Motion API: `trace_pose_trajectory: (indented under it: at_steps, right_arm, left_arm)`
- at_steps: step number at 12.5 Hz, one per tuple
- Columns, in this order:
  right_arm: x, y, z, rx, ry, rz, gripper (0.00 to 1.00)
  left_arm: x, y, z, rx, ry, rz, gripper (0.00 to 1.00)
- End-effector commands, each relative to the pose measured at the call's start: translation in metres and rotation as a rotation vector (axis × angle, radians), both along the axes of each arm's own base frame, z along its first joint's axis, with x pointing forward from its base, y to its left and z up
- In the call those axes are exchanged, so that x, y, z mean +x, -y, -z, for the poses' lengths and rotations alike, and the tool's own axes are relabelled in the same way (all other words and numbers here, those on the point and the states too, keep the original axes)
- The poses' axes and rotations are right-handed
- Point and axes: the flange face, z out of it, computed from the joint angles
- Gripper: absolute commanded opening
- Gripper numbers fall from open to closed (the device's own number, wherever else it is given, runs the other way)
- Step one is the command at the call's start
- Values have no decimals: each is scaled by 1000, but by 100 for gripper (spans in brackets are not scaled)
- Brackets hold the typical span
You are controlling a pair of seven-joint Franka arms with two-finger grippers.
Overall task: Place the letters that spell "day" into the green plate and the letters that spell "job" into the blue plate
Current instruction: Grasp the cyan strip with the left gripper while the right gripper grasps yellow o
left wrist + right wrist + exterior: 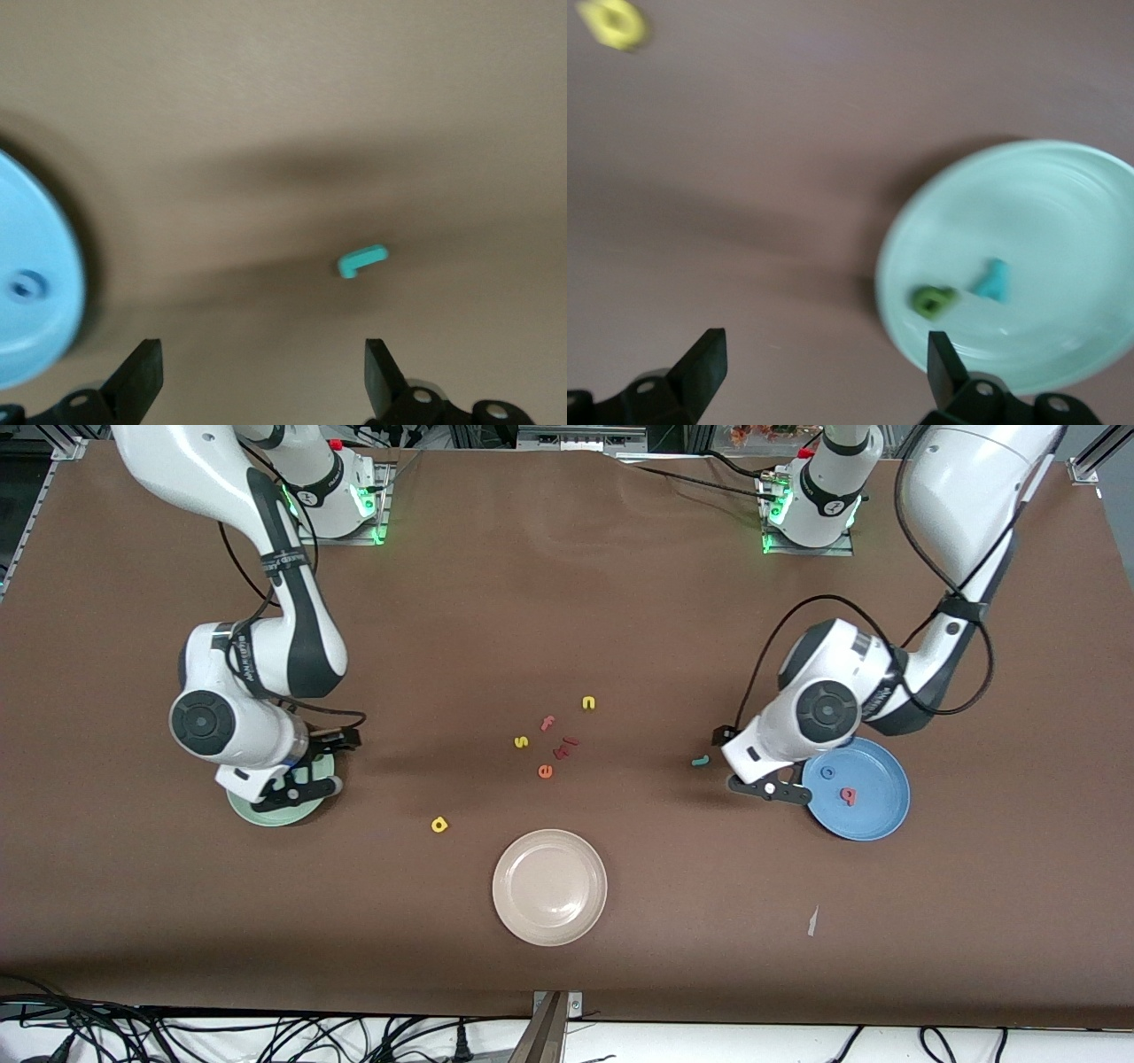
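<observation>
The green plate point(266, 813) lies at the right arm's end of the table, partly hidden by my open right gripper point(297, 781) above it. In the right wrist view the green plate point(1063, 186) holds a dark green letter point(934, 301) and a teal y point(994, 280); the right gripper point(824, 372) is empty. A yellow loop letter point(439, 825) point(616, 22) lies on the table. The blue plate point(873, 815) point(35, 230) holds a blue o point(828, 772) point(27, 285) and a salmon letter point(849, 795). My open, empty left gripper point(767, 784) point(263, 381) hangs at that plate's edge, near the teal j point(700, 761) point(361, 259).
A beige-white plate point(549, 886) sits nearest the front camera at mid-table. Spare letters lie in a cluster farther back: yellow n point(588, 703), pink f point(547, 723), yellow s point(521, 741), orange e point(545, 771), and dark red pieces point(563, 746).
</observation>
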Motion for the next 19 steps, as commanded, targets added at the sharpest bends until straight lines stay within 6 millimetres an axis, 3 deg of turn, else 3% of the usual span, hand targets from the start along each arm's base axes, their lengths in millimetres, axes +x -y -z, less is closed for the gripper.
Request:
trace_pose_trajectory:
  at_steps: [1,2,4,5,10,15,19]
  right_arm:
    - [19,-29,2,73,15,4,100]
    - [22,-52,6,78,20,-28,100]
    - [30,-79,17,87,40,-58,100]
    - [36,-84,20,90,67,-70,100]
    - [44,-121,53,132,204,-120,100]
    - [47,-138,97,154,311,-211,100]
    - [56,-146,102,159,328,-244,100]
  left_arm:
    - [-3,25,19,-3,11,-136,100]
    - [-7,36,27,-10,11,-150,100]
    - [-7,46,46,-36,28,-207,100]
    - [-9,55,52,-48,43,-200,98]
    - [-12,52,71,-39,58,-175,90]
    - [-10,38,84,-19,47,-193,71]
    - [-11,37,92,-17,35,-193,64]
